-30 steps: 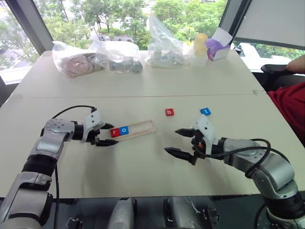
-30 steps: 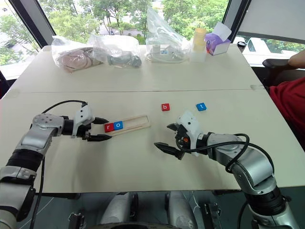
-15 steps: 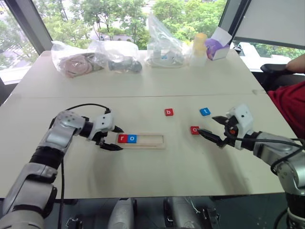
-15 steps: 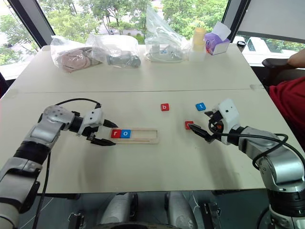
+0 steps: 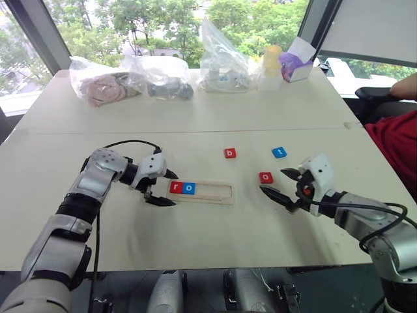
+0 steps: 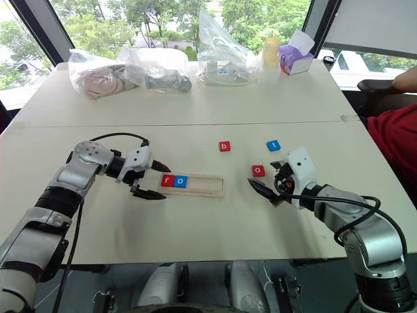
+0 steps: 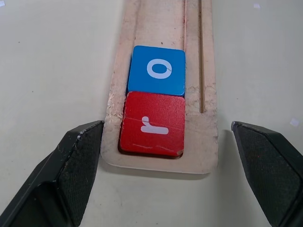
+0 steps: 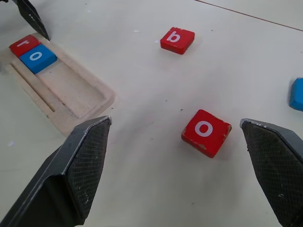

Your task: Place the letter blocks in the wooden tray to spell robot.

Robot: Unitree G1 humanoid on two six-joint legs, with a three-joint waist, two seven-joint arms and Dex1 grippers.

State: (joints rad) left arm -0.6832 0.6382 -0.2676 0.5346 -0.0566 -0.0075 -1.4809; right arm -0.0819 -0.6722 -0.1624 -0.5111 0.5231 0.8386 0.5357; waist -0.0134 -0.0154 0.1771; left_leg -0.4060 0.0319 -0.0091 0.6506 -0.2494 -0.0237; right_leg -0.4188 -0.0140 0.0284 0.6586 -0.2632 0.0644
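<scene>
Wooden tray [image 5: 218, 193] holds red r [image 5: 176, 188]; blue o [image 5: 189, 188] beside.

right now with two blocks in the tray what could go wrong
1. The left gripper has open jaws straddling the tray end by the red r and blue o; closing or swinging could shove the tray askew.
2. The next letter is b, yet the right gripper hangs nearest the red o; picking that would misspell the word.
3. The red o lies flat on the table, so the grip may slip.
</scene>
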